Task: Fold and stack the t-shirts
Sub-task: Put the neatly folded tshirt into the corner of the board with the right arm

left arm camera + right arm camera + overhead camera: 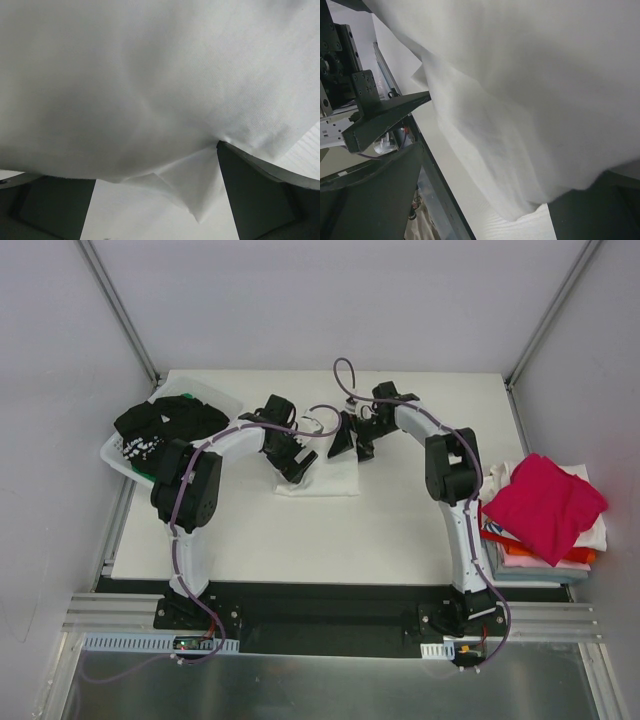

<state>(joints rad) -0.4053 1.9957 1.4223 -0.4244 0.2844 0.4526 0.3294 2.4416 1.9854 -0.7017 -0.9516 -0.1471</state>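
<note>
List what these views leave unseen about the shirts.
- White t-shirt: in the top view the left gripper and right gripper cover much of it. The wrist views show only plain cloth up close, so any print is unseen.
- Stack at right: the magenta t-shirt covers it in the top view. Only edges show, so the count is unclear.
- Basket: in the top view the black t-shirt hides what lies beneath.

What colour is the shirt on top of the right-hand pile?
Magenta; the t-shirt shows best in the top view.
</note>
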